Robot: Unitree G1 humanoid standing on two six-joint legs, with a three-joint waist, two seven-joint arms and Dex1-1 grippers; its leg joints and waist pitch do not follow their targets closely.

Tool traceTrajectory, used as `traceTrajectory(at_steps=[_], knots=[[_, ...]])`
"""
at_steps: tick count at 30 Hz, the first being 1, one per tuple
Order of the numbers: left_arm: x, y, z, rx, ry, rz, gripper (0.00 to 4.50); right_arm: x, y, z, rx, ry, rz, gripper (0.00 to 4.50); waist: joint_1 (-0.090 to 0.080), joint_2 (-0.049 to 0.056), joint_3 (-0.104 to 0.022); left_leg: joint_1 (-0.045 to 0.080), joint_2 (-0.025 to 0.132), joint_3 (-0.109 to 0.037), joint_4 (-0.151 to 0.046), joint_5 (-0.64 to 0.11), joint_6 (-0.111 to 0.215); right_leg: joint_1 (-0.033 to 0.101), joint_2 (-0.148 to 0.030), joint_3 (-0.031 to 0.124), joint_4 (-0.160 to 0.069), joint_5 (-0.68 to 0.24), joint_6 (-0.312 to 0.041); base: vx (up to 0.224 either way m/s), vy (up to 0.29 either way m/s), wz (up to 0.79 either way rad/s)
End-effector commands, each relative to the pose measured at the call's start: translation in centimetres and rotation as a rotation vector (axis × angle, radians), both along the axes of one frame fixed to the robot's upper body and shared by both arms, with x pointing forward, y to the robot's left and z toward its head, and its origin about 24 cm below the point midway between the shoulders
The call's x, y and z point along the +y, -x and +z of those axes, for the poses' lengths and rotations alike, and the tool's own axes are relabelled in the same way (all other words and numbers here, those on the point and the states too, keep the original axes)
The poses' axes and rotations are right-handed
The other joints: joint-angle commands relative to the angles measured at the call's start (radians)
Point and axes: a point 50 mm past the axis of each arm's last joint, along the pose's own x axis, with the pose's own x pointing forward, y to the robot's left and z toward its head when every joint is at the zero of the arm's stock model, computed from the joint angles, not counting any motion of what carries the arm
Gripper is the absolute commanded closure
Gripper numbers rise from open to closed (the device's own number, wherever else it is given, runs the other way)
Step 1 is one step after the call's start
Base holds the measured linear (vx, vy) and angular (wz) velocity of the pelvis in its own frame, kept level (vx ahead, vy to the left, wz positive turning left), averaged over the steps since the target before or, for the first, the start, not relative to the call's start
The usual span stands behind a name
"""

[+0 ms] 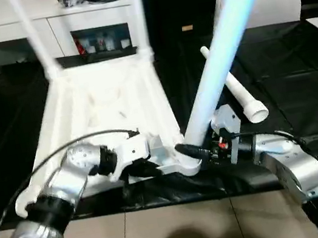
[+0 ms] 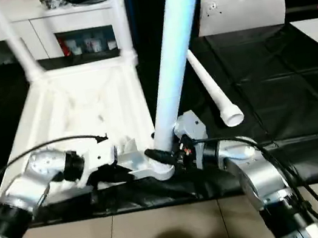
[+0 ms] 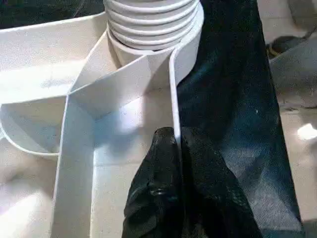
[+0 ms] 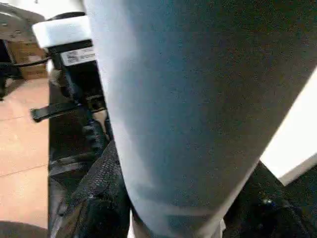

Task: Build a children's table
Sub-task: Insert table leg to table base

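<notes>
The left claw (image 3: 176, 148) is clenched on the rim of the table top (image 1: 107, 103), beside its near corner socket (image 3: 153, 29). The right claw (image 1: 199, 152) grasps the leg (image 1: 219, 40) leaning up from that socket.

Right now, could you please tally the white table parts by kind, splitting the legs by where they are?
White plastic ribbed tabletop: 1
White tube legs standing in far sockets: 2
White tube leg at the near socket, in the right gripper: 1
White tube leg lying loose: 1
Total: 5
</notes>
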Motion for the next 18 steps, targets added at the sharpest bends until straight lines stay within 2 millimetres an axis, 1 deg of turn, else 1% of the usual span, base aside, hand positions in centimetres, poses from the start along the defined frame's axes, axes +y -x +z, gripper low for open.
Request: traceTrajectory(at_steps=[1, 2, 3, 4, 5, 6, 7, 8, 9, 13, 14, 15, 16, 17, 18], knots=[[-0.8, -0.7, 1.4, -0.073, -0.038, -0.084, 4.5, 1.3, 2.4, -4.2, 0.207, 0.106, 0.145, 2.6, -0.006, 0.004, -0.042, 0.016, 0.006, -0.004, -0.083, -0.488, 0.01, 0.023, -0.056, 0.024, -0.11, -0.664, -0.05, 0.0, 0.0, 0.0], [-0.8, -0.9, 1.4, -0.075, -0.042, -0.092, 4.5, 1.6, 2.5, -4.3, 0.209, 0.109, 0.168, 2.6, -0.005, 0.004, -0.043, 0.016, 0.007, -0.004, -0.084, -0.484, 0.011, 0.022, -0.056, 0.025, -0.109, -0.654, -0.055, 0.0, 0.0, 0.0], [-0.8, -1.0, 1.5, -0.077, -0.045, -0.098, 4.5, 1.7, 2.6, -4.3, 0.213, 0.109, 0.186, 2.6, -0.005, 0.004, -0.043, 0.012, 0.009, -0.004, -0.087, -0.48, 0.01, 0.026, -0.057, 0.027, -0.104, -0.637, -0.064, 0.0, 0.0, 0.0], [-0.8, -1.0, 1.5, -0.077, -0.045, -0.098, 4.5, 1.7, 2.6, -4.3, 0.213, 0.109, 0.186, 2.6, -0.004, 0.004, -0.043, 0.013, 0.009, -0.003, -0.086, -0.48, 0.011, 0.025, -0.057, 0.028, -0.105, -0.634, -0.067, 0.0, 0.0, 0.0], [-0.8, -1.2, 1.5, -0.079, -0.05, -0.111, 4.5, 1.9, 2.6, -4.3, 0.217, 0.111, 0.216, 2.6, -0.002, 0.0, -0.046, 0.011, 0.01, -0.002, -0.087, -0.462, 0.015, 0.027, -0.058, 0.031, -0.101, -0.613, -0.079, 0.0, 0.0, 0.0], [-0.7, -1.3, 1.6, -0.08, -0.053, -0.117, 4.5, 2.0, 2.6, -4.3, 0.217, 0.113, 0.226, 2.6, 0.0, 0.001, -0.046, 0.011, 0.01, -0.001, -0.087, -0.457, 0.015, 0.028, -0.058, 0.032, -0.1, -0.605, -0.082, 0.0, 0.0, 0.0], [-0.7, -1.3, 1.7, -0.081, -0.054, -0.118, 4.5, 2.1, 2.6, -4.3, 0.217, 0.114, 0.233, 2.6, 0.001, -0.005, -0.049, 0.008, 0.013, 0.0, -0.089, -0.443, 0.014, 0.031, -0.059, 0.034, -0.096, -0.579, -0.091, 0.0, 0.0, 0.0], [-0.6, -1.5, 1.8, -0.081, -0.054, -0.12, 4.5, 2.3, 2.6, -4.3, 0.218, 0.113, 0.244, 2.6, 0.002, -0.004, -0.048, 0.007, 0.012, 0.0, -0.09, -0.434, 0.015, 0.032, -0.058, 0.035, -0.094, -0.569, -0.096, 0.0, 0.0, 0.0], [-0.5, -1.6, 1.9, -0.081, -0.056, -0.118, 4.5, 2.4, 2.6, -4.3, 0.222, 0.109, 0.251, 2.6, 0.004, -0.004, -0.049, 0.007, 0.015, 0.001, -0.092, -0.425, 0.015, 0.033, -0.06, 0.037, -0.09, -0.55, -0.109, 0.0, 0.0, 0.0], [-0.2, -1.7, 1.9, -0.082, -0.061, -0.108, 4.5, 2.7, 2.5, -4.2, 0.23, 0.096, 0.252, 2.6, 0.006, -0.005, -0.049, 0.006, 0.016, 0.003, -0.094, -0.408, 0.014, 0.036, -0.06, 0.039, -0.087, -0.527, -0.119, 0.0, 0.0, 0.0], [-0.1, -1.7, 1.9, -0.082, -0.062, -0.103, 4.5, 2.7, 2.4, -4.2, 0.233, 0.091, 0.249, 2.6, 0.007, -0.012, -0.049, 0.005, 0.016, 0.004, -0.095, -0.404, 0.016, 0.037, -0.06, 0.039, -0.088, -0.528, -0.119, 0.0, 0.0, 0.0], [0.0, -1.8, 1.9, -0.082, -0.063, -0.1, 4.5, 2.8, 2.3, -4.1, 0.234, 0.087, 0.246, 2.6, 0.009, -0.007, -0.049, 0.007, 0.016, 0.004, -0.094, -0.402, 0.015, 0.036, -0.062, 0.04, -0.087, -0.537, -0.119, 0.0, 0.0, 0.0], [0.2, -1.8, 1.9, -0.081, -0.065, -0.094, 4.5, 2.9, 2.2, -4.1, 0.233, 0.083, 0.241, 2.6, 0.01, -0.008, -0.049, 0.008, 0.017, 0.004, -0.095, -0.402, 0.014, 0.035, -0.062, 0.04, -0.088, -0.541, -0.119, 0.0, 0.0, 0.0], [0.3, -1.8, 2.0, -0.082, -0.064, -0.09, 4.5, 2.9, 2.1, -4.1, 0.232, 0.083, 0.24, 2.6, 0.009, -0.012, -0.047, 0.008, 0.016, 0.005, -0.094, -0.406, 0.013, 0.033, -0.061, 0.04, -0.09, -0.554, -0.116, 0.0, 0.0, 0.0], [0.5, -1.9, 2.0, -0.082, -0.062, -0.077, 4.5, 3.0, 2.0, -4.1, 0.229, 0.085, 0.234, 2.6, 0.01, -0.012, -0.046, 0.009, 0.016, 0.005, -0.094, -0.408, 0.012, 0.034, -0.062, 0.039, -0.09, -0.564, -0.113, 0.0, 0.0, 0.0]])
